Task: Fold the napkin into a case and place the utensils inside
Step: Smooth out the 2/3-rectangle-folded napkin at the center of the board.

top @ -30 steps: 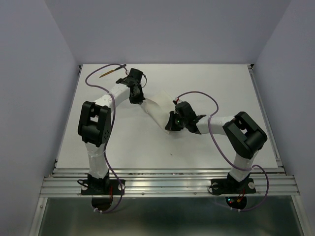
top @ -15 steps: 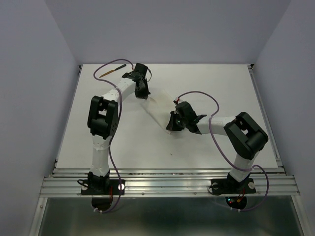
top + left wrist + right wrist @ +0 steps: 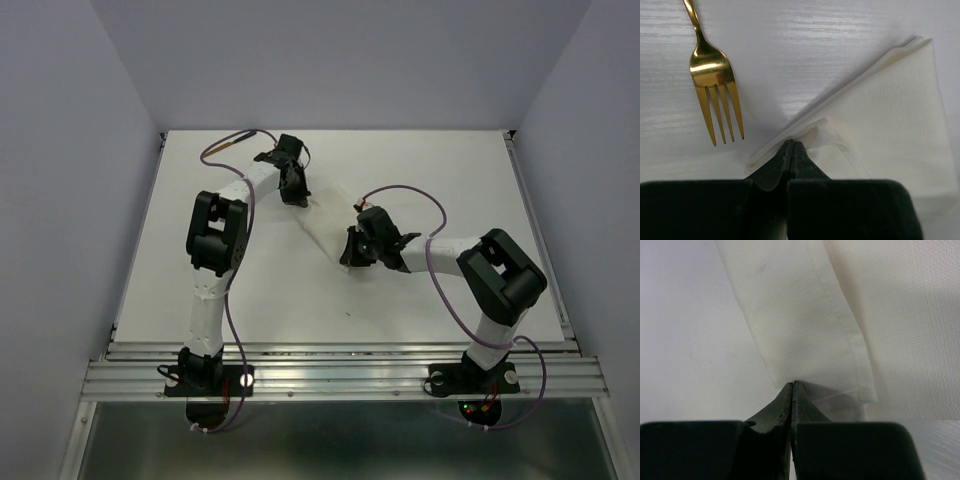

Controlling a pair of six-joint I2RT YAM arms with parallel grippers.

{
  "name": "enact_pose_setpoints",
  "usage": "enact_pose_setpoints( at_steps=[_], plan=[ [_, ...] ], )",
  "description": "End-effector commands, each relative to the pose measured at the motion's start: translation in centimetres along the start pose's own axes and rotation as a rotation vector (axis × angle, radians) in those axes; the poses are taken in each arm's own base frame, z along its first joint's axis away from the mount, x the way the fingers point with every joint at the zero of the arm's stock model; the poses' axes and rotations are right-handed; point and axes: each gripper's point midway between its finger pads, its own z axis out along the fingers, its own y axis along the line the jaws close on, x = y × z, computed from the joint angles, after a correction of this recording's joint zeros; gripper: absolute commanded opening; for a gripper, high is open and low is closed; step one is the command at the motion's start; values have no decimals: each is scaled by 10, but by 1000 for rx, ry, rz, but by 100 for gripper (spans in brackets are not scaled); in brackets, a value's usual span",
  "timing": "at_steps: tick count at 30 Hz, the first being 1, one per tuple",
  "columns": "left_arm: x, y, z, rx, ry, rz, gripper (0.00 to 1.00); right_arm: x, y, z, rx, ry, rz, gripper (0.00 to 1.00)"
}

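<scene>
While the right fingers [image 3: 785,402] clamp shut on a hemmed fold at the near end of the napkin [image 3: 322,222], the cloth lies as a narrow, layered band. It runs away from them across the bench [image 3: 430,170] to the left fingers [image 3: 785,160], which are likewise pressed together on a thin lip of fabric at the far corner. Just beyond those fingers and off to one side, apart from the cloth, a gold fork [image 3: 715,82] rests on the bare surface with its tines toward them. The step in hand looks to be shaping the band into its pocket, with the cutlery yet to go in. Doing it well probably means moving the two pinches together, so the cloth between them neither sags nor is dragged taut enough to pull a hem free. Each grip takes in little fabric, and a jerk could slip it. Any lift should be low and the layers laid down square, edge over edge, since a skewed fold would likely leave a mouth too tight or too loose. The left arm should also mind the fork close beside its fingers, which a sweeping corner of cloth could knock askew. Whether every layer is caught in either pinch cannot be told from these views.
</scene>
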Motion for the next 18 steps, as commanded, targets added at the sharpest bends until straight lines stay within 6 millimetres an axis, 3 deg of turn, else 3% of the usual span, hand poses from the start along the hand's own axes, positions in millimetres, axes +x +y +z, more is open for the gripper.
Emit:
enact_pose_setpoints(
  at_steps=[1, 7, 13, 16, 17, 18],
  plan=[
    [-23, -22, -10, 70, -59, -16, 0, 1, -2, -8, 12, -2, -22, 1],
    [-19, -24, 0, 84, -45, -42, 0, 10, -5, -7, 13, 27, -23, 1],
    [-15, -25, -5, 93, -41, -39, 0, 6, -6, -13, 30, 31, -48, 1],
    [-12, -25, -12, 95, -46, -36, 0, -13, -23, -22, 155, -46, -47, 13],
    [-11, -25, -13, 95, -44, -34, 0, -27, -21, -30, 172, -90, -58, 26],
    [-10, -25, -14, 97, -43, -32, 0, -38, -25, -33, 194, -122, -57, 29]
  ],
)
